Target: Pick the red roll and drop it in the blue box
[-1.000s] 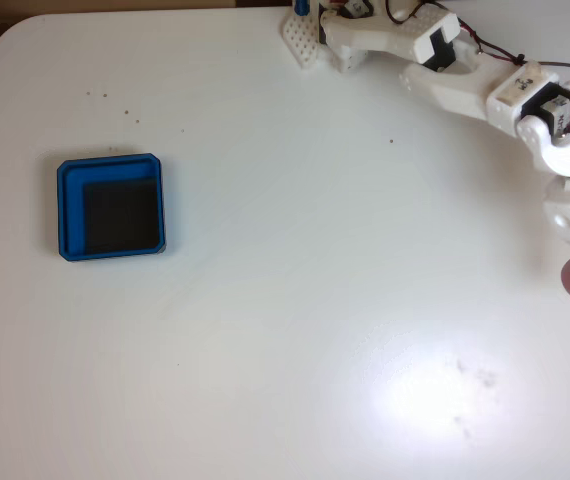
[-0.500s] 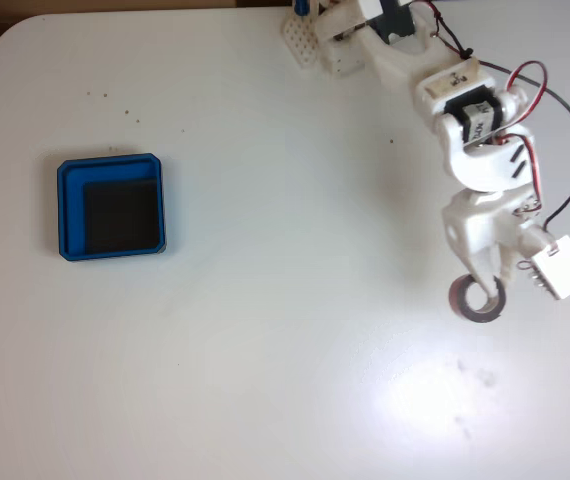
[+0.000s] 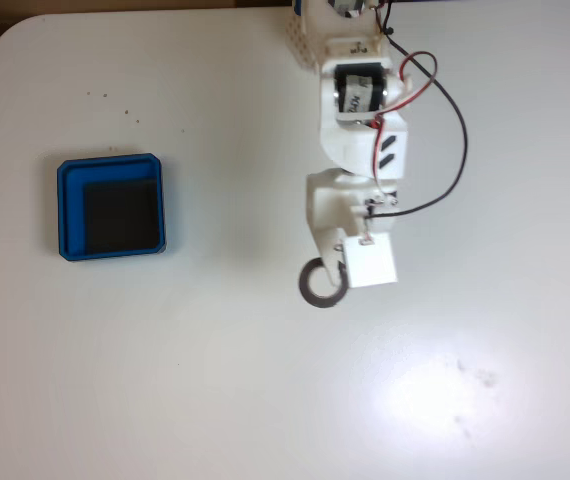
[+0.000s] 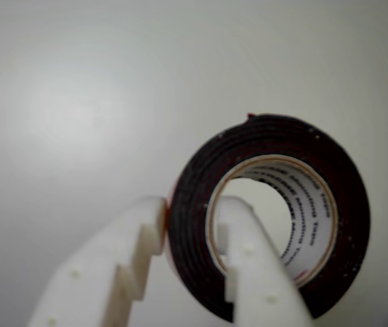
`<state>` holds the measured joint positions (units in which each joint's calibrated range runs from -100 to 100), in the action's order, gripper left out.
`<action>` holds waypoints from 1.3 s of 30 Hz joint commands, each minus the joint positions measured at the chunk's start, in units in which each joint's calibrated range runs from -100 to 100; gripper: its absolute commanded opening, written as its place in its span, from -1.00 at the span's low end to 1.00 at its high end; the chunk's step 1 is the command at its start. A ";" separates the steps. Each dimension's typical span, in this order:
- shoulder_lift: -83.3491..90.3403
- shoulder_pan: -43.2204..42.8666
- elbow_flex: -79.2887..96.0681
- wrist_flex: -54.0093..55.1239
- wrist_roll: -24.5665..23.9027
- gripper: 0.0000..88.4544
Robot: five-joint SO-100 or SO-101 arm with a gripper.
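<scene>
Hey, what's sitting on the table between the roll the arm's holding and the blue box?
Nothing: in the fixed view the stretch between the red roll in the gripper and the blue box is bare white table.

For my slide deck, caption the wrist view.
Gripper shut on the roll, one finger through its core, above the white table.
</scene>
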<state>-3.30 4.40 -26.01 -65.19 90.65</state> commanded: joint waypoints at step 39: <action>-6.81 51.04 1.03 0.75 0.24 -0.99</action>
<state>-9.74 55.07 -24.57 -64.78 90.65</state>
